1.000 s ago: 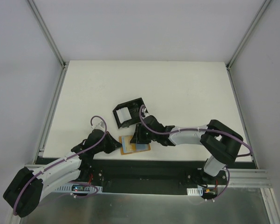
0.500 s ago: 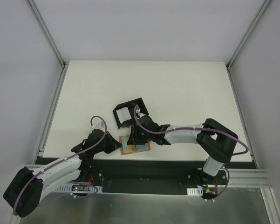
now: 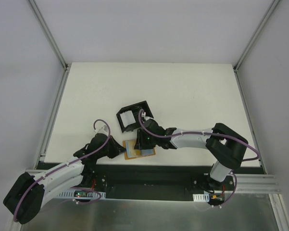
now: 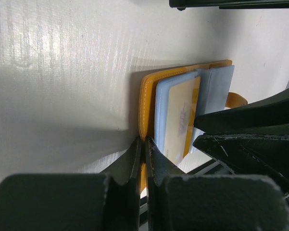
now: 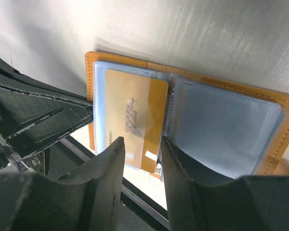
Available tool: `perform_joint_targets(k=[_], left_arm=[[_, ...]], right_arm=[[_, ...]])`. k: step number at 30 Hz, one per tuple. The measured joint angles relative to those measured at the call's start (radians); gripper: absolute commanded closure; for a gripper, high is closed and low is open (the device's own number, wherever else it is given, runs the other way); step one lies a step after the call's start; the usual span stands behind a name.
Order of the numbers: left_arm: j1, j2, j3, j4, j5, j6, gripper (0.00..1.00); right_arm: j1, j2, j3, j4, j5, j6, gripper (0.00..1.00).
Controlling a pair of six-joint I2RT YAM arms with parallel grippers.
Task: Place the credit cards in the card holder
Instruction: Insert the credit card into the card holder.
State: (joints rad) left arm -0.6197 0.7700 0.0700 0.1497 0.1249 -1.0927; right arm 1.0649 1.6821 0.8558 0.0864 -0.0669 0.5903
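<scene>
Right pincer [image 5: 141,144] partly open and empty, hanging just over the open wallet [image 5: 288,113], one finger over the face of the tan-orange card [image 5: 130,106] and the other at its spine-side edge in the wrist view. Left pincer [image 4: 143,144] closed tight on the wallet's orange cover edge, pinning it down at the near edge of the table [image 3: 182,91], a little left of middle. Card lying flat inside a clear sleeve [image 5: 98,110] on the left-hand page, not yet drawn out. Contact between fingers and card: cannot tell. Card holder [image 3: 131,108] standing just beyond the wallet, toward the table's middle; contents too small to make out.

Step in hand, by judgement: getting hold of the card and sliding it out of its sleeve.

To do it well:
- Come down on whichever card edge lies bare at the sleeve mouth, not on the plastic.
- Pinch the card alone.
- Pull along the sleeve's opening rather than upward, to avoid lifting the page with it.
- Hold the cover firm with the left pincer meanwhile.
- Beware of a fingertip snagging on the wallet's spine, and of so thin a card slipping from a shallow grip.
</scene>
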Motion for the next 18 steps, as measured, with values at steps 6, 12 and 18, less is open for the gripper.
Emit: perform_joint_targets(k=[6,12,18], left_arm=[[0.0,0.0,0.0,0.0,0.0,0.0,1.0],[0.0,0.0,0.0,0.0,0.0,0.001,1.0],[0.0,0.0,0.0,0.0,0.0,0.003,1.0]], right_arm=[[0.017,0.025,0.04,-0.011,-0.012,-0.009,0.62],[0.037,0.047,0.09,-0.01,-0.042,-0.02,0.62],[0.037,0.045,0.092,-0.02,-0.033,-0.035,0.6]])
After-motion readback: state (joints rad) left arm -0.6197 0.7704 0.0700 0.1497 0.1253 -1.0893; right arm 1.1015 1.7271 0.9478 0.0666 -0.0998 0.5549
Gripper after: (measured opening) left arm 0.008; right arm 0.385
